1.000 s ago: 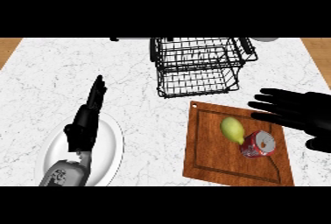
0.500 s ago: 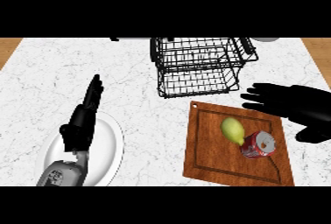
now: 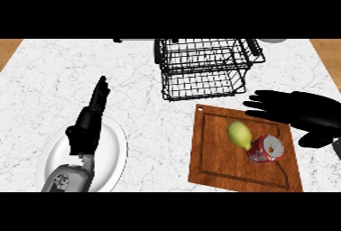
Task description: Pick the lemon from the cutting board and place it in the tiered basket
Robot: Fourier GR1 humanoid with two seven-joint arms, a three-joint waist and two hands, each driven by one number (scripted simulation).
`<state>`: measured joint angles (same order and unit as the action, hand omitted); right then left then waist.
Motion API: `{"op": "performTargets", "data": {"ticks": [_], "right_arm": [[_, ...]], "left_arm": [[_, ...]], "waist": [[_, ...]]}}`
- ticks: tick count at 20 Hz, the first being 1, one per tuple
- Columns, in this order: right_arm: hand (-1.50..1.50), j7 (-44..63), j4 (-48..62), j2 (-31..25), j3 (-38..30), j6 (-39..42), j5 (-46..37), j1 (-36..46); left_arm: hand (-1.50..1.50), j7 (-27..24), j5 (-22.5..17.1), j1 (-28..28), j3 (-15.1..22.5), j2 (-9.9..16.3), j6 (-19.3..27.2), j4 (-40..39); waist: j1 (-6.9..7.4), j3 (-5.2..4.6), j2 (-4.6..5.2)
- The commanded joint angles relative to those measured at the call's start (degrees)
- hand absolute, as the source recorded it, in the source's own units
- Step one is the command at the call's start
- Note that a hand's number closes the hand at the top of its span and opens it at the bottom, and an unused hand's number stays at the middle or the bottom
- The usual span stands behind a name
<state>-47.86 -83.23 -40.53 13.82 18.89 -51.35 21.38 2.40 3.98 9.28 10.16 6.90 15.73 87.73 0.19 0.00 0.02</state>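
A yellow-green lemon (image 3: 240, 134) lies on the brown wooden cutting board (image 3: 214, 162), just left of a red can (image 3: 265, 148) standing upright. The black wire tiered basket (image 3: 203, 67) stands at the back of the counter, behind the board. My right hand (image 3: 300, 109) hovers open over the board's far right corner, fingers spread and pointing left, a short way above and to the right of the lemon. My left hand (image 3: 88, 122) rests open over a white plate (image 3: 112, 155) at the left, fingers pointing away.
The white marbled counter (image 3: 60, 76) spreads between the plate and the board. A wooden strip shows at the far left and right corners. Part of a pale round object (image 3: 274, 40) peeks in at the back right.
My right hand has slid left and a little farther back, coming nearer the lemon. The left hand, lemon and can stay where they were.
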Motion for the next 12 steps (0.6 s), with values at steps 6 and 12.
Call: {"op": "performTargets", "data": {"ticks": [6,12], "right_arm": [[-1.50,-2.72,1.01,1.77,0.54,5.42,-1.77,1.43],[-1.50,2.37,0.64,8.04,5.27,2.13,-6.72,-1.64]], "left_arm": [[0.00,-3.74,0.03,0.71,-2.82,-0.17,-2.44,-3.58],[0.00,0.66,1.02,-0.89,-2.26,-0.69,-2.34,2.05]], "waist": [[-0.11,-0.02,0.01],[0.02,-0.01,-0.05]]}}
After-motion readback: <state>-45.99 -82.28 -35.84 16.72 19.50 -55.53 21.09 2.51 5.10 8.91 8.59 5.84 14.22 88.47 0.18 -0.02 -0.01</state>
